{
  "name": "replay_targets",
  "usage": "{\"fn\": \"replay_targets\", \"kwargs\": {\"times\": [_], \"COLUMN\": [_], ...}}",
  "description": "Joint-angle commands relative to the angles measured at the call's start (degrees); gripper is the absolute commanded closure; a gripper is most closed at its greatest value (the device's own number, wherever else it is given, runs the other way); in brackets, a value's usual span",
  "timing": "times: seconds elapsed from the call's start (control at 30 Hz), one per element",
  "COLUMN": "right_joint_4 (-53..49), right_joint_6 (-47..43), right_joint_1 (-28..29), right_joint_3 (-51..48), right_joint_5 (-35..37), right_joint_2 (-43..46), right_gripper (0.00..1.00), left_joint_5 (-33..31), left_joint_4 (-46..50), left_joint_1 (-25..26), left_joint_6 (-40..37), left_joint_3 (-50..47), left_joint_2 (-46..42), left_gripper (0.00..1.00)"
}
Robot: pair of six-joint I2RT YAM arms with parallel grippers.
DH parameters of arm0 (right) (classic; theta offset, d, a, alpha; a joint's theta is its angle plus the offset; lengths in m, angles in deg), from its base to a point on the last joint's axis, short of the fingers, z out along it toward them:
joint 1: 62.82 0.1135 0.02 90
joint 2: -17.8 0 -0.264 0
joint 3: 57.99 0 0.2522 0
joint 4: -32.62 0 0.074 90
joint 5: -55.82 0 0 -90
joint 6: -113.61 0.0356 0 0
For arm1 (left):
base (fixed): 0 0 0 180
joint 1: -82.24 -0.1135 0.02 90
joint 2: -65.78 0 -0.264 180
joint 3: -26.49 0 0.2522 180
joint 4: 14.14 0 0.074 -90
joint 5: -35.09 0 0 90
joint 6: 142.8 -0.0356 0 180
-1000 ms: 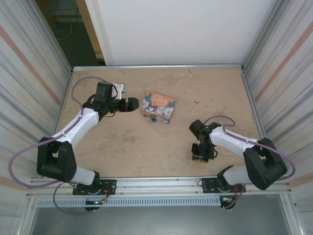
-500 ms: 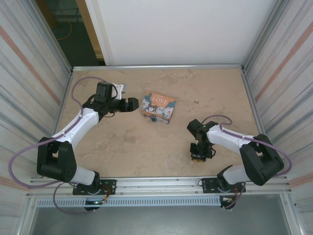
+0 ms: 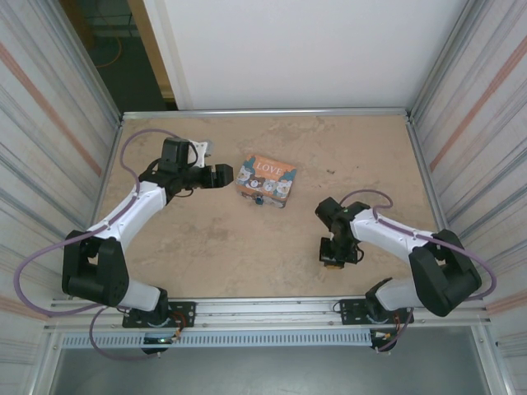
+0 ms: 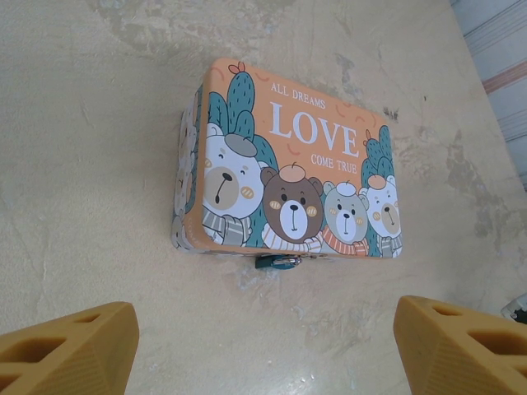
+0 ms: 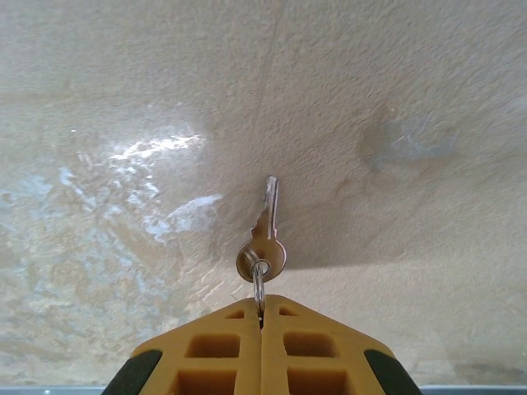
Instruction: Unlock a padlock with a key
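Picking up the key [image 5: 263,247] — the right gripper [image 5: 262,325] is clamped on it, the left gripper [image 4: 263,341] is wide apart. Next: carry it to the padlock [image 4: 277,262] — at ten o'clock.

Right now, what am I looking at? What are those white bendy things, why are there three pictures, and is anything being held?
Those are two white robot arms bolted to a beige table. One picture looks down from above. The other two come from a camera on each arm's wrist. On the table sits an orange box with cartoon bears and the word LOVE, with a tiny blue-teal padlock at its front edge. The left gripper is open beside the box and holds nothing. The right gripper has its yellow fingers shut, pinching the ring of a small metal key.
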Motion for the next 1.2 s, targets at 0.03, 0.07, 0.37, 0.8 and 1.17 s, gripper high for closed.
{"fn": "replay_targets", "kwargs": {"times": [0.03, 0.07, 0.37, 0.8, 1.17], "right_joint_4": [-3.86, -3.93, 0.23, 20.33, 40.26], "right_joint_6": [-2.27, -3.06, -16.28, -25.56, -24.74], "right_joint_1": [1.04, 1.23, 3.96, 5.92, 10.32], "right_joint_3": [4.67, 5.81, 17.67, 25.39, 22.29], "right_joint_5": [3.06, 3.66, 6.82, 1.15, 1.15], "right_joint_2": [2.59, 3.02, 3.71, 3.06, 2.43], "right_gripper": [1.00, 1.00, 1.00, 1.00, 1.00], "left_joint_5": [3.52, 4.83, 13.86, 22.13, 19.71], "left_joint_4": [0.97, 0.65, 0.00, -27.78, -50.19], "left_joint_1": [-1.47, -1.92, -3.86, -3.45, 1.19], "left_joint_6": [2.80, 4.05, 16.72, 55.94, 80.71], "left_joint_3": [-1.79, -2.30, -6.82, -20.21, -22.33], "left_joint_2": [-3.49, -4.08, -8.78, -10.14, -4.99], "left_gripper": [0.18, 0.18, 0.19, 0.19, 0.15]}}
